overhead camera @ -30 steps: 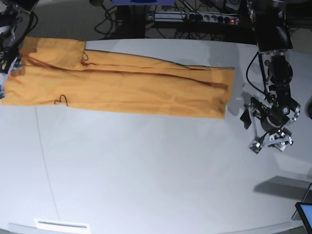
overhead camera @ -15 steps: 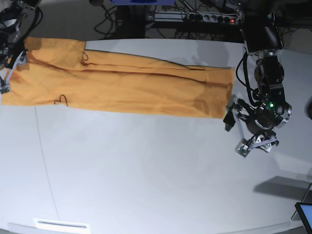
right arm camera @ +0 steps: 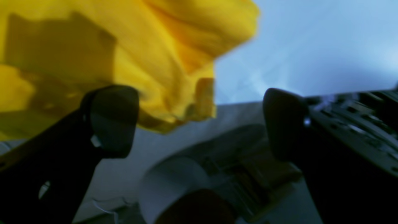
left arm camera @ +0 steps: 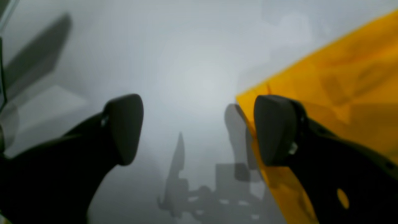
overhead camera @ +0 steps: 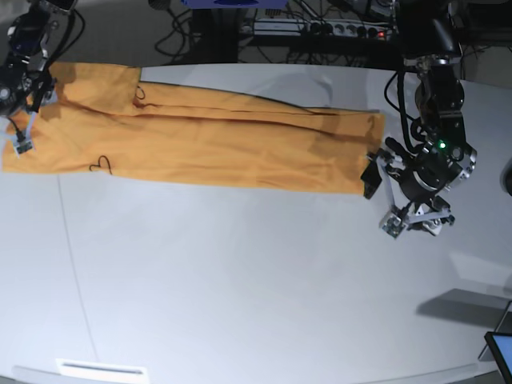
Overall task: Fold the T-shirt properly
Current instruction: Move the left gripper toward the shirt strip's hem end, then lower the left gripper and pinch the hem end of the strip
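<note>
Across the table [overhead camera: 240, 280], the T-shirt [overhead camera: 208, 148] lies in a long strip.

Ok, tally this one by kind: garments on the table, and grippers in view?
Garments: 1, the orange T-shirt, folded into a long strip
Grippers: 2, left gripper and right gripper, both with jaws open
Total: 3

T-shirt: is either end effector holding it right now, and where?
Nothing held. Left end effector is open at the T-shirt corner; right end effector is open at the opposite end.
</note>
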Robot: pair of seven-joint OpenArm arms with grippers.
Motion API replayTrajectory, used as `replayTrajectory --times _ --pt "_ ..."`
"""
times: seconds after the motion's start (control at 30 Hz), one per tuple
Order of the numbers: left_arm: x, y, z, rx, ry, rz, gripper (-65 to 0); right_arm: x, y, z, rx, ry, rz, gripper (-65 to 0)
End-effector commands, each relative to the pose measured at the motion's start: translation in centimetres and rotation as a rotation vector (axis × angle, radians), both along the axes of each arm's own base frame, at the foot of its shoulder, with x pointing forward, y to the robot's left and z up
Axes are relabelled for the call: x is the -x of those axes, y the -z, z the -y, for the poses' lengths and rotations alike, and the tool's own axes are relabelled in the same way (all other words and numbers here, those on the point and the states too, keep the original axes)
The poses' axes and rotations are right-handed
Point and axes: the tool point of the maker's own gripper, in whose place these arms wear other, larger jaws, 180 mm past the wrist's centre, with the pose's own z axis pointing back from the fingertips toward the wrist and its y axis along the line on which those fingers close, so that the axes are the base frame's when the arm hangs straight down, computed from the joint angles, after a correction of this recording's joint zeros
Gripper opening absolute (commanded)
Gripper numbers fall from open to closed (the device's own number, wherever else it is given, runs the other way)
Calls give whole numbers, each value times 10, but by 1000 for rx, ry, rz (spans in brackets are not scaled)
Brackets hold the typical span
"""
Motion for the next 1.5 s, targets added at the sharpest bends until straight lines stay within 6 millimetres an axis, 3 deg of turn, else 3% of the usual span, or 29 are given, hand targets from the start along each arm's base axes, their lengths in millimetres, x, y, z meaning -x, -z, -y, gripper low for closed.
replayTrajectory --times 0.0,0.53,0.97,1.03,1.2,1.23,1.47 --pt "-5 -13 1 1 9 48 -106 -5 -10 6 40 -3 21 -46" --pt "2 -14 30 144 67 45 -106 4 -8 7 56 9 -3 -48" --pt "11 2 72 168 176 -8 -116 3 -10 7 59 2 5 -45" --pt "11 1 73 170 174 -4 -188 3 -10 7 58 2 4 -45" --pt "18 1 75 168 182 -6 -600 3 -10 7 57 2 5 -46" --pt "18 0 74 166 183 -2 -650 2 -9 7 56 2 5 -46" --pt "25 4 54 157 116 -8 -650 -4 -8 4 43 -16 34 -48"
